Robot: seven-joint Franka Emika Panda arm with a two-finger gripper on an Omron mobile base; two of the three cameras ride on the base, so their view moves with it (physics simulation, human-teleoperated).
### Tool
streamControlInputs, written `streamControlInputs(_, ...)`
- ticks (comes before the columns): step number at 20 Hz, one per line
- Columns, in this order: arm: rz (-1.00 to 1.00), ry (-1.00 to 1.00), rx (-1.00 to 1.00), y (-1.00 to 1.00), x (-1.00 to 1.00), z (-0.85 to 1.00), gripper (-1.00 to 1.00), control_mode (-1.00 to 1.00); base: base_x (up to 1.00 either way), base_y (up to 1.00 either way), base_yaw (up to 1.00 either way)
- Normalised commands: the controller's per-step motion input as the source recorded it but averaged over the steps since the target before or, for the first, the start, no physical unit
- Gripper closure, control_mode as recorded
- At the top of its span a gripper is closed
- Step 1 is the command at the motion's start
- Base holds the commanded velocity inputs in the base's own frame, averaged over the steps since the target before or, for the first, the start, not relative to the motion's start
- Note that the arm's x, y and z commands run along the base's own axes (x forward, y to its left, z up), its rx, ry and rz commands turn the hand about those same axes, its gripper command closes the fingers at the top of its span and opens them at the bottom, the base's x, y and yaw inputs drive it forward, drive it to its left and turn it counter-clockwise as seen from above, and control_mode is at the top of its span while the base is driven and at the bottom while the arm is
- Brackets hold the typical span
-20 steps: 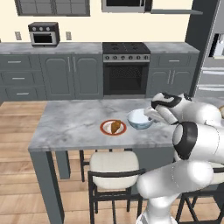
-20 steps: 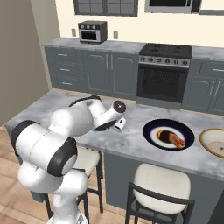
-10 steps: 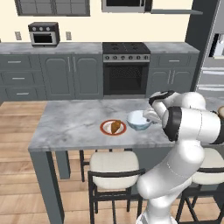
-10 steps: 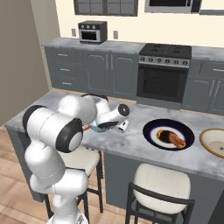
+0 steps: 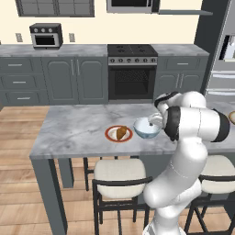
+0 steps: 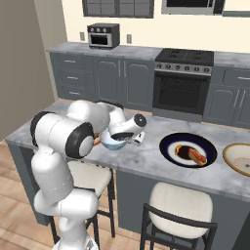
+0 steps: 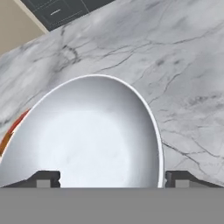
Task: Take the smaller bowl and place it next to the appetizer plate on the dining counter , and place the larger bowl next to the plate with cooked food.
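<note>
The smaller bowl (image 5: 147,128) (image 6: 114,142) (image 7: 96,140), blue-patterned outside and pale inside, stands on the dining counter (image 5: 73,133) (image 6: 146,161). It is right beside the appetizer plate (image 5: 118,133) (image 7: 11,131), which has an orange-red rim and a brown piece of food. My gripper (image 5: 155,120) (image 6: 135,138) (image 7: 111,179) is open at the bowl's rim, one fingertip (image 7: 43,179) over the inside and the other outside the wall. Further right lie the plate with cooked food (image 6: 188,150) and the larger bowl (image 6: 239,158), both apart from the gripper.
Cream-cushioned stools (image 5: 119,174) (image 6: 180,207) stand along the counter's near edge. Across the wooden floor are grey cabinets (image 5: 69,78), a stove (image 5: 132,69) (image 6: 183,80), a toaster oven (image 5: 46,35) and a fridge (image 5: 225,59).
The jaws have opened and let go of the smaller bowl, which rests in the same spot by the appetizer plate. The arm's elbow has swung over the counter.
</note>
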Motion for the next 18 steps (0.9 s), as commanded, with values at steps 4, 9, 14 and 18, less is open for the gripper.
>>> streamControlInputs(4, 0.02, 0.13, -0.01, -0.31, -0.30, 0.93, -1.00, -1.00, 0.00, 0.00, 0.00)
streamControlInputs(9, 0.06, 0.05, -0.08, -0.16, -0.84, 1.00, -1.00, -1.00, 0.00, 0.00, 0.00)
streamControlInputs(14, 0.05, 0.00, -0.12, 0.00, -1.00, 0.93, -1.00, -1.00, 0.00, 0.00, 0.00)
streamControlInputs(18, 0.04, 0.00, -0.08, 0.00, -1.00, 0.64, -1.00, -1.00, 0.00, 0.00, 0.00)
